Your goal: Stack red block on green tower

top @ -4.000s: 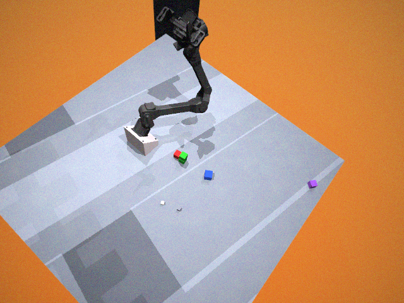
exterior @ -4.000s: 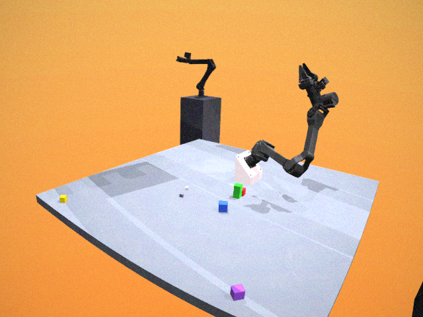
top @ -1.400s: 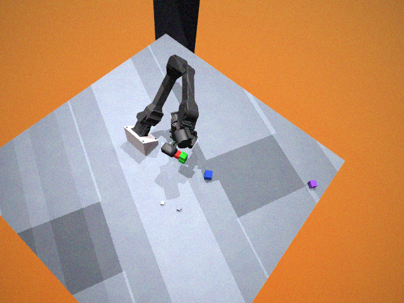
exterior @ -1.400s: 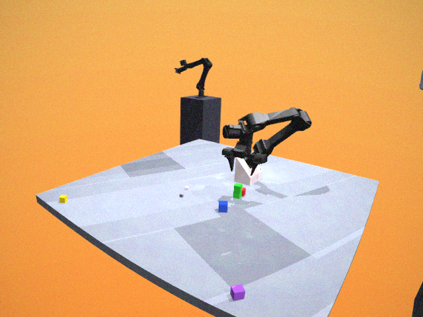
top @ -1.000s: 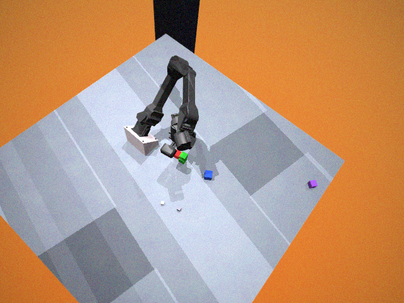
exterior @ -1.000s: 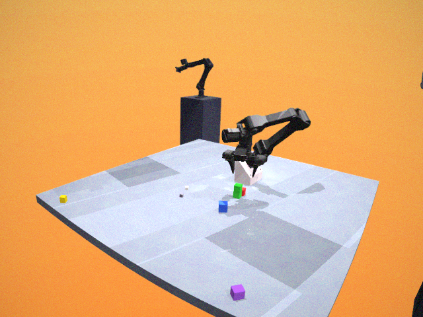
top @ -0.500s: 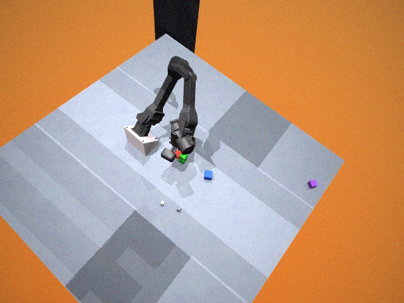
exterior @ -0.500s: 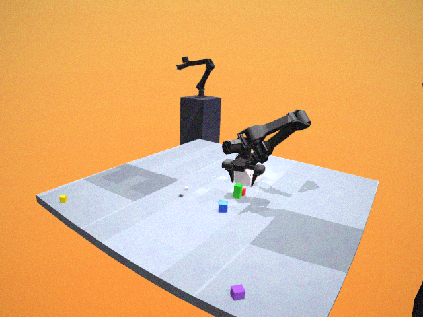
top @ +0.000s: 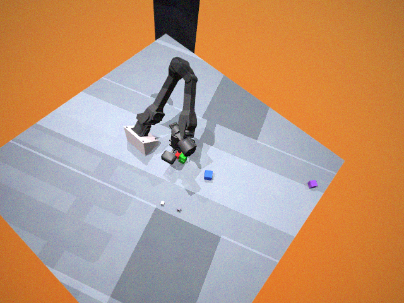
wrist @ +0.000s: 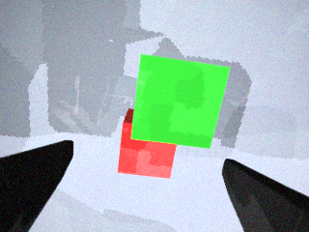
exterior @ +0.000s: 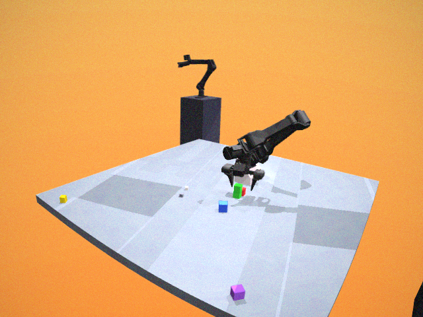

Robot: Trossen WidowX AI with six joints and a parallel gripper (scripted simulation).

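Observation:
The green tower (top: 182, 158) (exterior: 237, 190) (wrist: 181, 106) stands upright on the table, about two blocks tall. The red block (top: 177, 154) (exterior: 243, 191) (wrist: 147, 157) lies on the table right beside it, touching or nearly touching, and the tower partly hides it in the wrist view. My gripper (top: 177, 153) (exterior: 242, 180) (wrist: 150, 157) is open and empty. It hangs just above the two blocks with a finger on either side of them. The fingertips are a little below the tower's top in the exterior view.
A blue cube (top: 207, 174) (exterior: 223, 206) lies near the tower. A purple cube (top: 312, 184) (exterior: 237, 292) sits near a table edge, a yellow cube (exterior: 63, 198) at the far left corner. Two tiny cubes, white (top: 162, 202) (exterior: 186, 187) and dark (top: 178, 209) (exterior: 180, 195), lie mid-table. The arm's base (top: 141, 139) stands close by.

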